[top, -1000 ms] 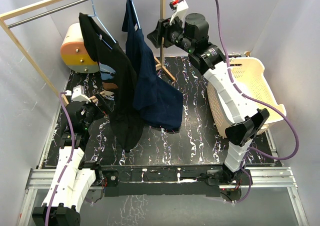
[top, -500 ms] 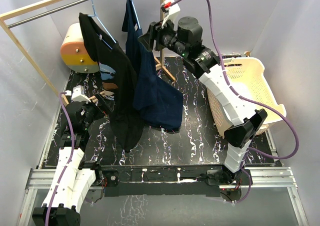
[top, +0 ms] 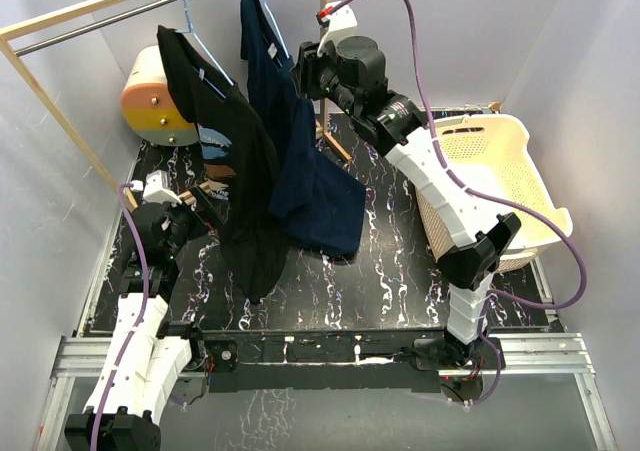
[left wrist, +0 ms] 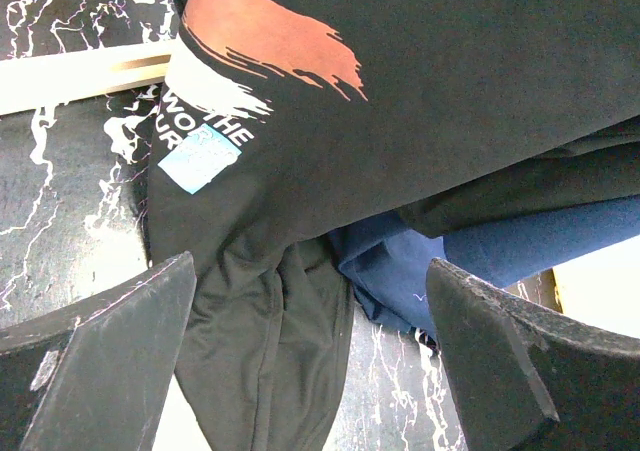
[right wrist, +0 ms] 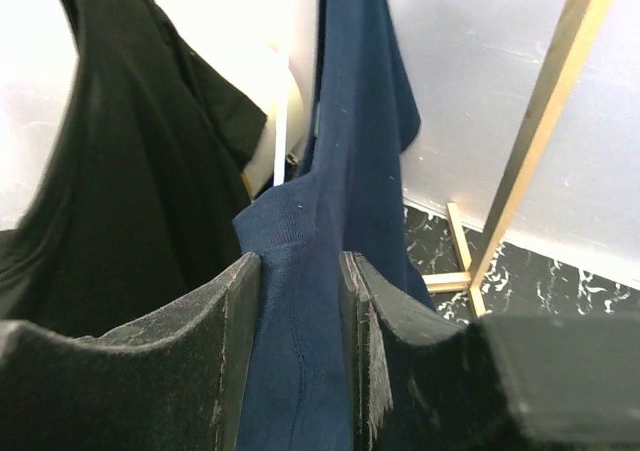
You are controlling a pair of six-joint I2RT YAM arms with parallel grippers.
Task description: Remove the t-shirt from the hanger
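Note:
A navy t-shirt hangs from a hanger on the rail; its lower part lies on the black marbled table. My right gripper is high up at its shoulder. In the right wrist view the gripper is closing on a fold of the navy t-shirt. A black printed t-shirt hangs to the left on a blue hanger. My left gripper is low by the black shirt's hem, open and empty, facing the black shirt and navy cloth.
A cream laundry basket stands at the right. An orange and white drum sits at the back left. A wooden post with its foot stands behind the navy shirt and shows in the right wrist view.
My right gripper has stayed near the navy t-shirt's shoulder and is closing on it. The shirt's top has shifted left. The left arm has not moved.

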